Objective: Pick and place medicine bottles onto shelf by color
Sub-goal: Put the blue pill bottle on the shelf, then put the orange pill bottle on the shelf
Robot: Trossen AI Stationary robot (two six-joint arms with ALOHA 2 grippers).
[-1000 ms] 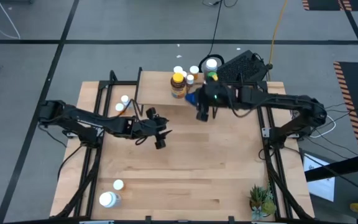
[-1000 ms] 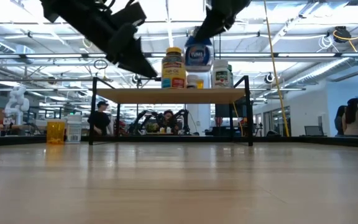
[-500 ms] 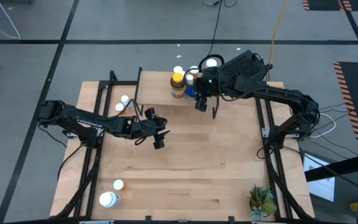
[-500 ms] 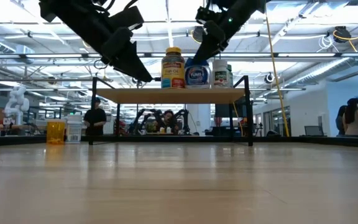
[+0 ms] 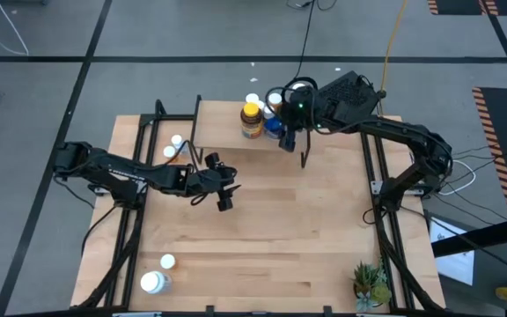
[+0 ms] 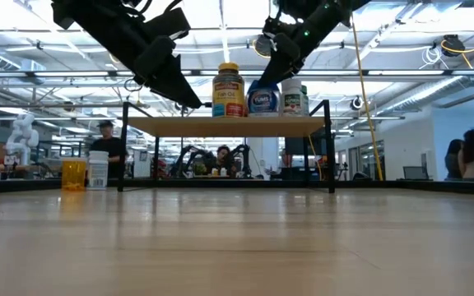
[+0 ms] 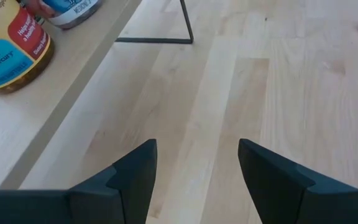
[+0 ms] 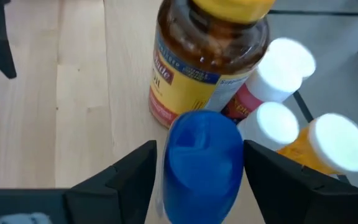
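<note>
Right gripper [image 8: 197, 180]: reaching over the shelf at the far edge of the table, fingers spread apart and straddling the blue bottle; the pads look just clear of its sides, though contact cannot be ruled out.
Blue bottle [image 8: 202, 163]: standing upright on the shelf board, just beside the amber bottle; in the low view [image 6: 263, 99] its base is sitting flat on the board.
Amber bottle [image 5: 253, 120]: large, yellow lid, yellow and blue label, standing upright on the shelf to the left of the blue one.
Other shelf bottles: two white-capped ones [image 8: 283, 61] and an orange one with a white cap [image 8: 328, 147] are crowding close behind the amber and blue bottles; a green-and-white bottle [image 6: 295, 99] is standing to the right of the blue one in the low view.
Shelf [image 6: 220, 125]: light-wood board on thin black legs, sitting at the far middle of the table.
Left gripper [image 7: 196, 177]: hanging over bare tabletop near the table's middle, fingers wide open and holding nothing; the shelf edge and amber bottle are showing beyond it.
Unplaced bottles: two small white-capped ones [image 5: 176, 145] are standing at the far left beside the shelf; two more white ones [image 5: 154, 277] are sitting near the front left corner.
Potted plant [image 5: 370, 283]: sitting at the front right corner.
</note>
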